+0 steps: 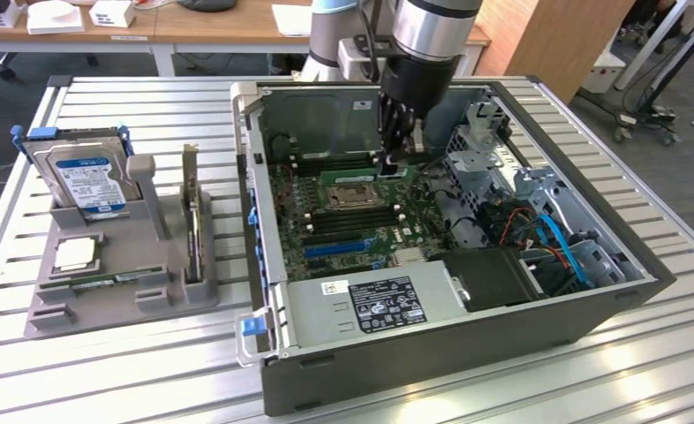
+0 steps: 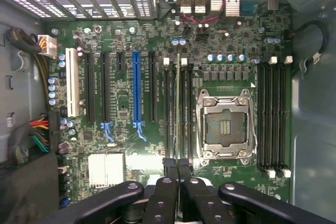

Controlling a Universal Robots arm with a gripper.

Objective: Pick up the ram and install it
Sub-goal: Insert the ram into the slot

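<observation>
One claw (image 2: 178, 167) hangs inside the open computer case (image 1: 441, 353) on the table (image 1: 111, 371), its fingers pinched together on the ram (image 2: 178, 108). Ram stands on edge along a memory slot, just beside the CPU socket (image 2: 226, 124).

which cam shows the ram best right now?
Exterior view: the ram shows its green side face, held in the shut hand low over the motherboard, beside the CPU socket. Wrist view sees the ram edge-on, just a thin strip running out from between the fingertips.
</observation>
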